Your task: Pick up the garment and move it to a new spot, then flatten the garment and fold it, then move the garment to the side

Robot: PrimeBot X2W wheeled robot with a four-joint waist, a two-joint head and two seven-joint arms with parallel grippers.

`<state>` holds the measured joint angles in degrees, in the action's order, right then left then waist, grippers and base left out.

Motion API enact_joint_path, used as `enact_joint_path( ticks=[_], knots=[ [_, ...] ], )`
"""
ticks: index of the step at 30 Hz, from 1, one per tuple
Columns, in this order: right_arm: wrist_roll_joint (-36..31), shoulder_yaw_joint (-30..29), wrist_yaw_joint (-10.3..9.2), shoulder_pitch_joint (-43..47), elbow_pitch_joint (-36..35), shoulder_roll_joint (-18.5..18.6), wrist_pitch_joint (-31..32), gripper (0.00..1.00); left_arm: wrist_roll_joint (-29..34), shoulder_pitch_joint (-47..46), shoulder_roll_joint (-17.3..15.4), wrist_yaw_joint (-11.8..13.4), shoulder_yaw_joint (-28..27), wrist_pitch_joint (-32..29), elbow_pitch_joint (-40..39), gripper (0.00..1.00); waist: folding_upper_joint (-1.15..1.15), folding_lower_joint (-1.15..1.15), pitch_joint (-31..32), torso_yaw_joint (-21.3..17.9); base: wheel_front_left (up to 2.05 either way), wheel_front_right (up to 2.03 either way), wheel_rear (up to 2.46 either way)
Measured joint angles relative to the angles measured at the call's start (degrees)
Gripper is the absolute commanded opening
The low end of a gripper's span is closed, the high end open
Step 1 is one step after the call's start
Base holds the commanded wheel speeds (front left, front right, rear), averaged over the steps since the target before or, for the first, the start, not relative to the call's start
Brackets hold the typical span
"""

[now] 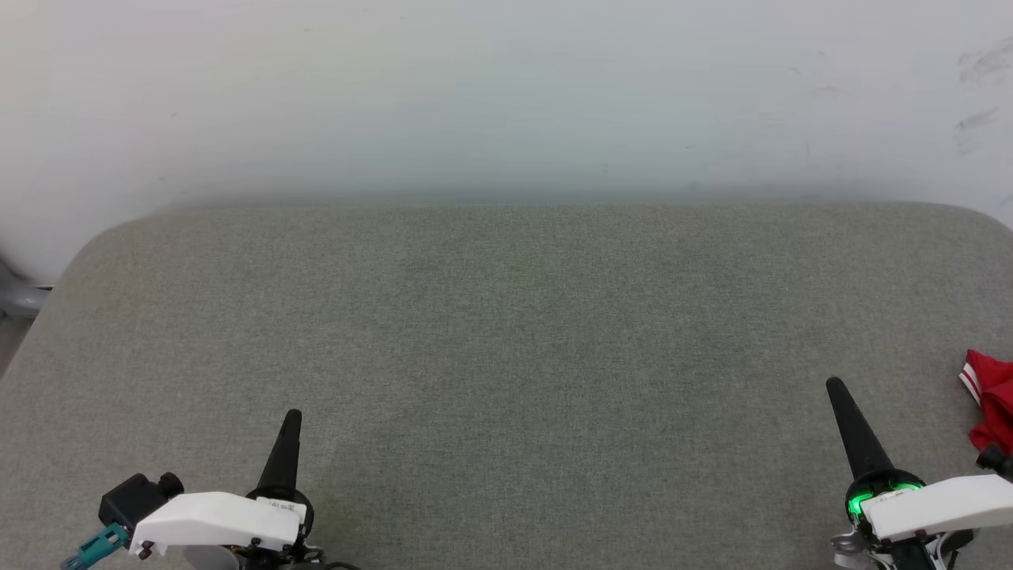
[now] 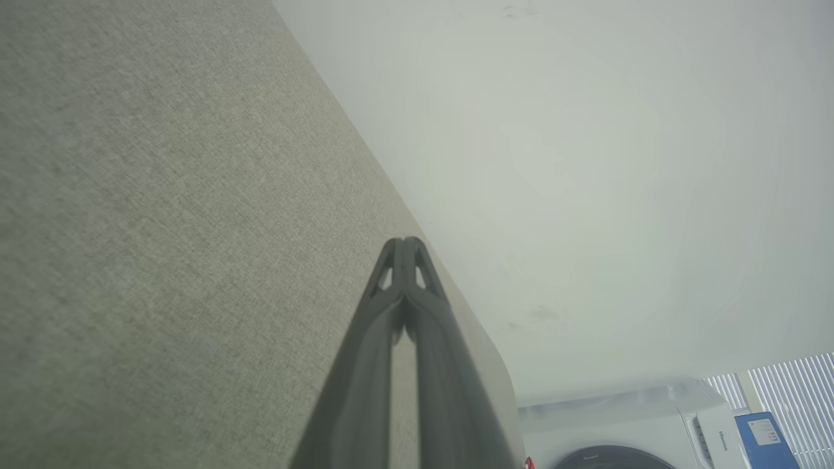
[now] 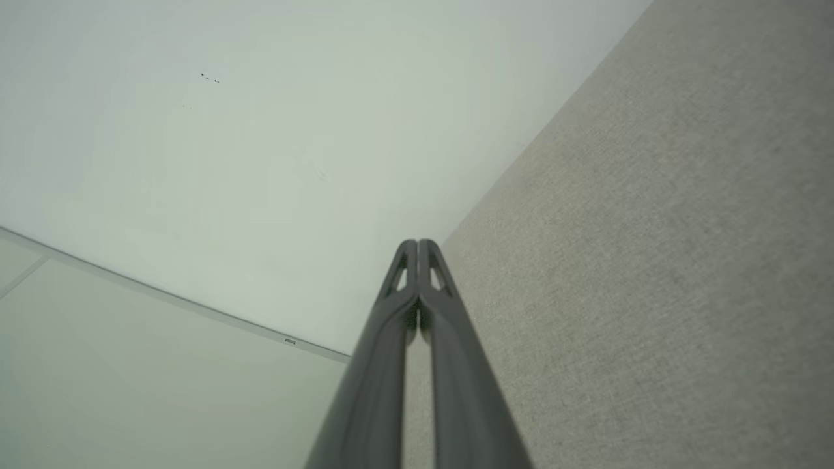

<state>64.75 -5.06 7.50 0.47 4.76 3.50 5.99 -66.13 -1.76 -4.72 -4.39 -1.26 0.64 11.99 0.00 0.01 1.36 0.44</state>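
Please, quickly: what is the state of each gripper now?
Left gripper: closed, holding nothing.
Right gripper: closed, holding nothing.

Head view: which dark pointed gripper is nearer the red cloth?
The right gripper, with the green glow at its base: the red garment with white-striped trim lies near it, while the left gripper is across the grey fabric surface.

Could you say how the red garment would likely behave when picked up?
The red garment lies crumpled, so it probably droops limply when lifted. Its folds suggest thin, light fabric. Pushed, it would likely bunch rather than slide.
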Motion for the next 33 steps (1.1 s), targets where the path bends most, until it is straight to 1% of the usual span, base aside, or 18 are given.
enact_joint_path(
  ticks=[33],
  knots=[
    [17.2, -0.3, 0.0, -3.9, 5.7, 0.0, -0.2, 0.0, -15.9, -2.4, 1.2, -1.8, -3.2, -4.5, 1.2, 0.0, 0.0, -0.01, -0.9, -0.2, 0.0, 0.0, 0.0]
  ],
)
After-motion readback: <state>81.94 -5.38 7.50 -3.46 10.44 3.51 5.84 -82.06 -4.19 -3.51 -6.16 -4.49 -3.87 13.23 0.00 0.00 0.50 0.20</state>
